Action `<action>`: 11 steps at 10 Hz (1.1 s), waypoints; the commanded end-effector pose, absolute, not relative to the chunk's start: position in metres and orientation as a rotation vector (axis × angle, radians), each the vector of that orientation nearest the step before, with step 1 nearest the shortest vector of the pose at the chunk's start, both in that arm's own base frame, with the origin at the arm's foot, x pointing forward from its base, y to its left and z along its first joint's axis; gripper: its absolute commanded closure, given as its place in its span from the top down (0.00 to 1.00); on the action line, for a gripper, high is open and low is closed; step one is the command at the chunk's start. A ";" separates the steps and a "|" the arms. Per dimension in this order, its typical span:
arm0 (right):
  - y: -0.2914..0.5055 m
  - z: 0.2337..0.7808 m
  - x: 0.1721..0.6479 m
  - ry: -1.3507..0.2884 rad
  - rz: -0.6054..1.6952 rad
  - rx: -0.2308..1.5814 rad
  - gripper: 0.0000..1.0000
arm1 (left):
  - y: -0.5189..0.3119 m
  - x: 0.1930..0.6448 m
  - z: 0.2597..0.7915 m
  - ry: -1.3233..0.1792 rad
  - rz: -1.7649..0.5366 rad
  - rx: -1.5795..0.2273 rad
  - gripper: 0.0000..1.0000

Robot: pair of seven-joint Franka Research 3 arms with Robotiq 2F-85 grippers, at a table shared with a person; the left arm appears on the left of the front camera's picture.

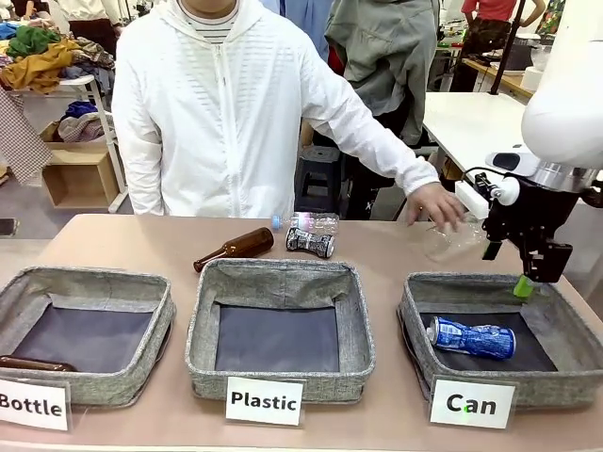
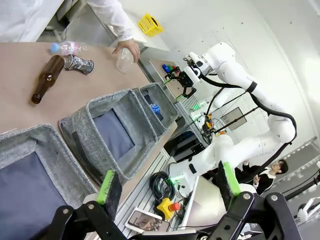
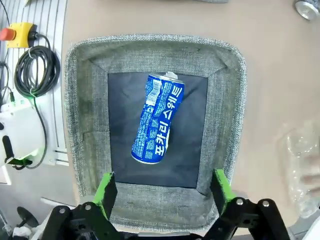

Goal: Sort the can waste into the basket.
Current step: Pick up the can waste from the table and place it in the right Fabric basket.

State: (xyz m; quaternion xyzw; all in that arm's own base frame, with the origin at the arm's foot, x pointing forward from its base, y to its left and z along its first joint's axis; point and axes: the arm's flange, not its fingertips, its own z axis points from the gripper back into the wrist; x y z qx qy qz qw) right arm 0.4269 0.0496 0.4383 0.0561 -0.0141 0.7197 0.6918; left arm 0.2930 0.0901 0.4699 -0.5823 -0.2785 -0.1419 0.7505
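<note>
Right gripper [image 3: 162, 187] hangs over one rim of the Can basket [image 3: 80, 100], its green-padded fingers spread wide with nothing between them. Inside the basket, the blue and white can [image 3: 157, 120] lies flat on the dark base, slightly skewed to the walls, with bare base along both of its long sides.

The black can [image 1: 310, 243] lies on the table well apart from the Can basket, beyond its far rim and off to the left. A person's hand [image 1: 435, 202] rests on a clear plastic bottle [image 1: 452, 243] just beyond that far rim, and the bottle's outline is faint and hard to trace. In the right wrist view, a round metal end outside the basket is cut off by the picture's top corner.

The left gripper [image 2: 167, 182], jaws apart and empty, sits well away from the Can basket.
</note>
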 end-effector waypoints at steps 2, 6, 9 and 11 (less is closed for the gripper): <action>0.043 0.437 0.447 -0.119 1.582 0.220 1.00 | 0.088 0.292 0.473 -0.614 -0.296 -1.294 1.00; -0.025 0.465 0.486 -0.947 0.471 1.254 1.00 | 0.088 0.292 0.473 -0.614 -0.296 -1.294 1.00; -0.062 0.441 0.466 -1.133 0.170 1.414 1.00 | 0.088 0.292 0.473 -0.614 -0.296 -1.294 1.00; -0.066 0.432 0.449 -1.184 0.139 1.398 1.00 | 0.088 0.292 0.473 -0.614 -0.296 -1.294 1.00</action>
